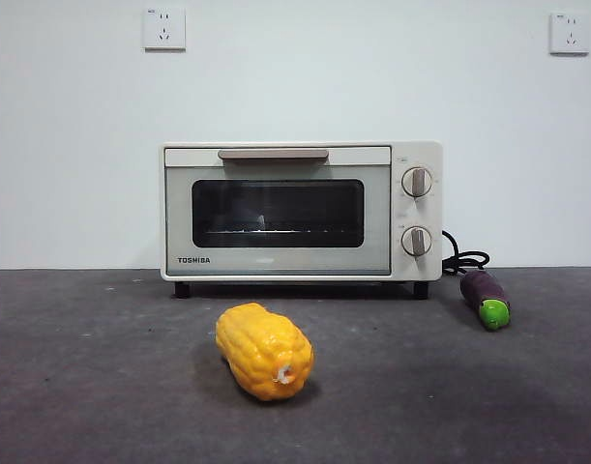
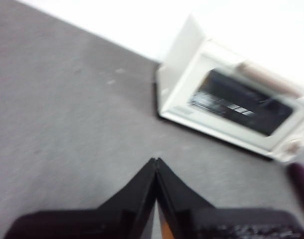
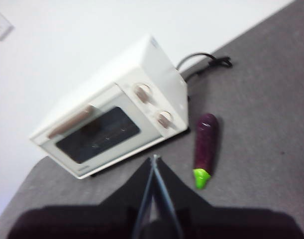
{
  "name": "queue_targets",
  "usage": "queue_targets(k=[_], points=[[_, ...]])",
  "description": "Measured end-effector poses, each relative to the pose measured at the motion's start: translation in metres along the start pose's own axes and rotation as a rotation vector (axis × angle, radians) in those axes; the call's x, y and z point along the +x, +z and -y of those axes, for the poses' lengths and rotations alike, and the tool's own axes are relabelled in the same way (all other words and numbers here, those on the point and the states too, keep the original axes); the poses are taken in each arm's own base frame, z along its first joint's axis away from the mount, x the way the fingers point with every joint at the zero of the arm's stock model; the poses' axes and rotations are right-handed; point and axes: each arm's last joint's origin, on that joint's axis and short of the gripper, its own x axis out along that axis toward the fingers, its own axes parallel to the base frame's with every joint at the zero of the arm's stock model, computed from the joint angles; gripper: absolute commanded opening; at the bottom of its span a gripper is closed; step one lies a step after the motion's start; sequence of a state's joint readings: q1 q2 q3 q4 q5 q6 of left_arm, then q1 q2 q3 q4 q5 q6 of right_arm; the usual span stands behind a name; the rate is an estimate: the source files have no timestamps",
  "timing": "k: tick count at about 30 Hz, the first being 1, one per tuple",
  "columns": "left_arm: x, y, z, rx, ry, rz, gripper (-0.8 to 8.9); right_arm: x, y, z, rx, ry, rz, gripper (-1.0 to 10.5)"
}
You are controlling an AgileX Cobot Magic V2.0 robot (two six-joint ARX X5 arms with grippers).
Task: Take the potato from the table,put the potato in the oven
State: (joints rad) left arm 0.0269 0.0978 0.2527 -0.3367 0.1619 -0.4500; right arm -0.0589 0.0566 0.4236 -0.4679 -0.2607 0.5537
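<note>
Potato: bumpy yellow potato lying on its side at the near centre of the table, pale cut end turned toward the viewer and slightly right; nothing touches it.

Table: flat dark grey matte surface with faint mottling, running from the near edge back to the white wall.

A small orange patch shows low between the left jaws in the left wrist view, too small and blurred to identify.

Eggplant: purple eggplant with a bright green tip on the table, right of the oven's near right corner, green end pointing near; close to the oven but not touching it.

Oven: cream-white boxy Toshiba toaster oven at far centre against the wall, dark glass door shut, beige bar handle along the top, two round knobs on the right side.

Cord: black cord coiled behind the oven's right side, just beyond the eggplant.

Left gripper: raised above bare table left of the oven, black jaws pressed together at the tips.

Right gripper: raised above the table well short of the oven's right front corner and the eggplant, jaws closed tip to tip, nothing visible between them.
</note>
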Motion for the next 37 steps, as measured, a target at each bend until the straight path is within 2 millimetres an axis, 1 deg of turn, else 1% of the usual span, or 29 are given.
queue_targets(k=[4,7,9,13,15,18,20,23,29,30,33,37], points=[[-0.005,0.025,0.015,-0.020,-0.062,-0.003,-0.06,-0.015,0.027,-0.022,-0.033,0.002,-0.018,-0.1],[-0.006,0.046,0.027,-0.026,-0.105,-0.009,-0.06,-0.021,0.046,-0.037,-0.072,0.030,-0.045,-0.1],[-0.005,0.059,0.034,-0.021,-0.150,-0.014,-0.06,-0.022,0.056,-0.045,-0.101,0.048,-0.082,-0.1],[-0.002,0.081,0.047,-0.006,-0.256,-0.004,-0.06,-0.013,0.074,-0.054,-0.114,0.059,-0.199,-0.1],[0.001,0.089,0.050,-0.012,-0.269,-0.010,-0.06,-0.005,0.080,-0.057,-0.101,0.071,-0.260,-0.1],[0.011,0.098,0.054,-0.031,-0.281,-0.054,-0.06,0.007,0.090,-0.060,-0.090,0.092,-0.315,0.0],[0.021,0.103,0.056,-0.042,-0.298,-0.106,-0.06,0.014,0.096,-0.062,-0.094,0.100,-0.334,0.0],[0.043,0.110,0.058,-0.060,-0.355,-0.210,-0.06,0.023,0.102,-0.064,-0.091,0.098,-0.365,0.0],[0.099,0.120,0.061,-0.113,-0.450,-0.421,-0.06,0.038,0.105,-0.063,-0.054,0.143,-0.461,0.0],[0.110,0.122,0.063,-0.116,-0.461,-0.448,-0.06,0.041,0.104,-0.063,-0.046,0.160,-0.479,0.0],[0.135,0.131,0.072,-0.107,-0.476,-0.493,-0.06,0.047,0.103,-0.062,-0.025,0.189,-0.516,0.0],[0.169,0.143,0.089,-0.072,-0.499,-0.538,-0.06,0.055,0.102,-0.059,-0.003,0.186,-0.556,0.0]])
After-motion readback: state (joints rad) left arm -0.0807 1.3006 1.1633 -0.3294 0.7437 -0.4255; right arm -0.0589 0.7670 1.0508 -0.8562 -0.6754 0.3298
